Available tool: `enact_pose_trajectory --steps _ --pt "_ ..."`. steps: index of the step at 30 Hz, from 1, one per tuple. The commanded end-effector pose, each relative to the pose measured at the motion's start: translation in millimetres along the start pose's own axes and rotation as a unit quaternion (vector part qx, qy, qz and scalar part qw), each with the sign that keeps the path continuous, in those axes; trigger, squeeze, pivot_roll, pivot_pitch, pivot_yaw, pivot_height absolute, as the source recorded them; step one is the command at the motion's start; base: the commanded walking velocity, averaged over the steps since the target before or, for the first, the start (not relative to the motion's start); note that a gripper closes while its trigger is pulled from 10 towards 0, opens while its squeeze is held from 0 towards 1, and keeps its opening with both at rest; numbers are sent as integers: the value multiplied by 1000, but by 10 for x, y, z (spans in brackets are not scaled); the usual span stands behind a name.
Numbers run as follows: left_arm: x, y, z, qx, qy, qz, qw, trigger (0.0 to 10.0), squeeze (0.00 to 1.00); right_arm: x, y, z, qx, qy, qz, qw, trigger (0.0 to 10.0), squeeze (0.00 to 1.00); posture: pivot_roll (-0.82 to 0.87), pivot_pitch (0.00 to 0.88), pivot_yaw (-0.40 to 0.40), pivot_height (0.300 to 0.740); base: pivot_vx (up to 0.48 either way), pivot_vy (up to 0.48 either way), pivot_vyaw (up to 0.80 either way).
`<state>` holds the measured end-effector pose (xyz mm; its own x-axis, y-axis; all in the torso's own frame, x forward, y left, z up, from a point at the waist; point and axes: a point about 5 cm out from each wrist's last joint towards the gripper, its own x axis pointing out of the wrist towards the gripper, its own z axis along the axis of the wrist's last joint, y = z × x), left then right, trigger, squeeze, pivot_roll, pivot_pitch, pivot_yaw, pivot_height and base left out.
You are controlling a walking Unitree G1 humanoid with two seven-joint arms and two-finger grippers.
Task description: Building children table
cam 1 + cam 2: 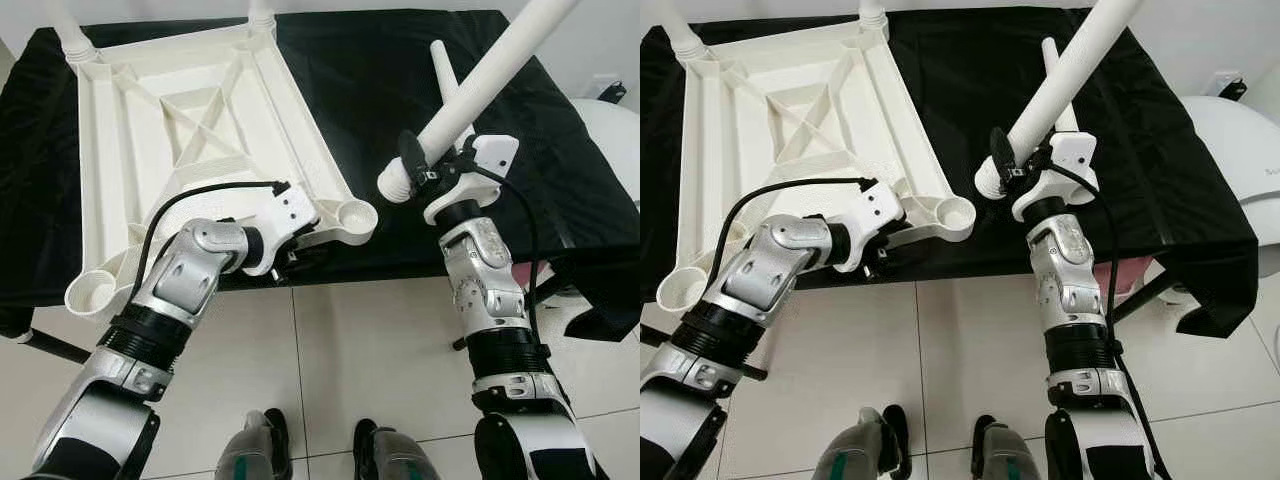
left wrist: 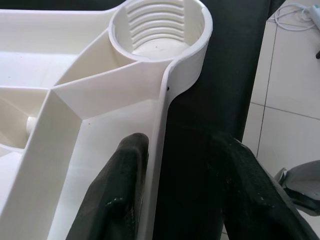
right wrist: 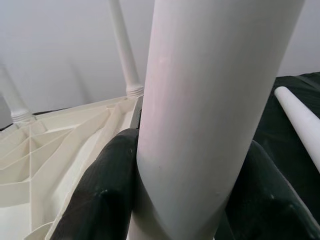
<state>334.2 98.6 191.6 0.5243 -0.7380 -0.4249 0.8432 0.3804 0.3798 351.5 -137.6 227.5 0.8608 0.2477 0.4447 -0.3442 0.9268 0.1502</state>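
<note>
The white tabletop lies upside down on the black cloth. Two white legs stand screwed into its far corners. The near right socket is empty, its threads showing. My left gripper is open and straddles the tabletop's near rim just short of that socket, one finger inside the rim and the other outside. My right gripper is shut on a third white leg, held slanted above the cloth with its threaded end low, right of the empty socket. A fourth leg lies on the cloth behind.
The black-draped table ends at its front edge just before my arms, above a tiled floor. The tabletop's near left socket overhangs that edge. A white rounded object stands at the right, past the cloth's hanging corner.
</note>
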Motion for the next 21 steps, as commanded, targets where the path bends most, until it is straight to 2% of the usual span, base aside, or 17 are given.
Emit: enact_pose_trajectory --steps 1,7,8,9,10,11,16,17,20,21 --pt "8 14 -121 -6 23 39 999 10000 0 21 36 50 0 -6 20 1000 10000 0 -73 192 10 740 0 0 0" --pt "1 30 -116 -13 19 44 999 10000 0 22 100 64 1 -5 54 999 10000 0 -74 185 4 740 0 0 0" --pt "2 38 -120 -21 19 46 999 10000 157 22 111 71 1 -6 60 998 10000 0 -76 182 2 740 0 0 0" --pt "2 38 -120 -21 19 46 999 10000 157 22 111 71 1 -6 60 998 10000 0 -76 182 2 740 0 0 0" --pt "4 47 -123 -24 19 48 998 10000 812 23 121 76 1 -6 66 998 10000 0 -76 182 2 740 0 0 0" --pt "4 55 -124 -30 18 49 998 10000 1000 22 133 82 1 -6 74 997 10000 0 -77 180 0 740 0 0 0" --pt "5 68 -120 -18 22 53 998 10000 1000 15 155 90 0 -4 91 996 10000 0 -78 180 0 740 0 0 0" --pt "8 72 -126 -15 25 55 998 10000 0 2 167 91 -4 1 108 994 10000 0 -81 177 2 740 0 0 0" --pt "8 73 -127 -16 24 54 998 10000 0 -4 170 91 -6 3 115 993 10000 0 -81 177 2 740 0 0 0" --pt "5 77 -125 -19 23 54 998 10000 322 -11 168 89 -8 5 122 992 10000 0 -82 176 2 740 0 0 0"
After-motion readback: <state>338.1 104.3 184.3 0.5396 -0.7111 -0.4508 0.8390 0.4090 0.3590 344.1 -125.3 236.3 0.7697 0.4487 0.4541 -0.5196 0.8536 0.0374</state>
